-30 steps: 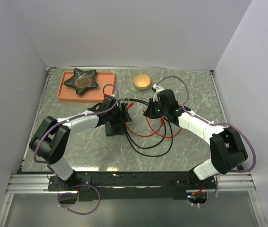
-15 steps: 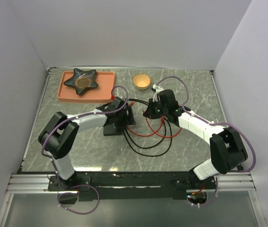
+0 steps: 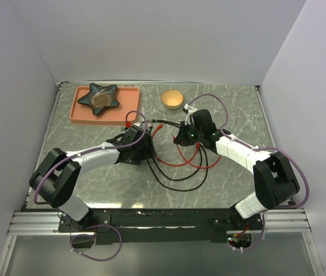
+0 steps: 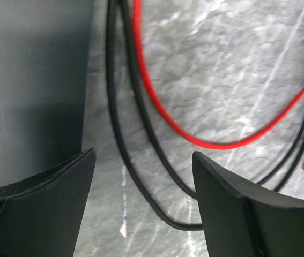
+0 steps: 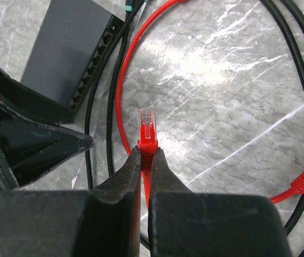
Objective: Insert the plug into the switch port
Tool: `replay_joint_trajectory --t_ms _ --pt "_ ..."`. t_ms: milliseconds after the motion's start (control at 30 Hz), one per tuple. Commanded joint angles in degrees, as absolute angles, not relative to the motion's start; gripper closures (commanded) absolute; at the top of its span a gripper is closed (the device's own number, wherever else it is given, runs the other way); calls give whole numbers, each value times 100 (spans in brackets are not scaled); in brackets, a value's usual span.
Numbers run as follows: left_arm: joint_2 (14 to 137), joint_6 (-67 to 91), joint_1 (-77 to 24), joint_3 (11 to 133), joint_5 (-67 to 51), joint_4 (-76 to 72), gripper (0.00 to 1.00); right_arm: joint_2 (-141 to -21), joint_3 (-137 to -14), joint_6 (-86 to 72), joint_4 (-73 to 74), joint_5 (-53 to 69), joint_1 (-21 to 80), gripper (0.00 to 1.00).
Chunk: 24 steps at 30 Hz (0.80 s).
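Right tool (image 5: 145, 153) pinches the glossy red plug (image 5: 147, 127); left tool (image 4: 142, 160) stands spread beside the matte black switch (image 4: 34, 80), its port row (image 5: 91, 71) visible only from the right wrist.

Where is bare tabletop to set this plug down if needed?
Far right corner, between bowl and right wall; near strip between cable loops and table edge. Crowded: centre, around switch, left gripper and right gripper with plug.
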<state>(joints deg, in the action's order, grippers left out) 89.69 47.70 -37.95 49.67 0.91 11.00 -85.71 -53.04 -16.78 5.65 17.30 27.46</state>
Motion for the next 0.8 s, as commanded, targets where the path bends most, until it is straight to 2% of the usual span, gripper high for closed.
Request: replay_joint_trajectory --t_ms 0,200,467,767 --pt "8754 4746 -3700 4764 378 1195 21 -8631 -5458 -1512 597 1819 2725 100" --pt "8499 4615 -3542 4597 475 1090 21 -8684 -5581 -1415 677 1855 2821 100" --pt "8078 4070 -3445 5211 281 862 21 -8885 -5845 -1415 747 1916 3041 100" --pt "8989 3832 -3164 6687 1836 2188 22 -8912 -5853 -1459 791 1777 3050 100"
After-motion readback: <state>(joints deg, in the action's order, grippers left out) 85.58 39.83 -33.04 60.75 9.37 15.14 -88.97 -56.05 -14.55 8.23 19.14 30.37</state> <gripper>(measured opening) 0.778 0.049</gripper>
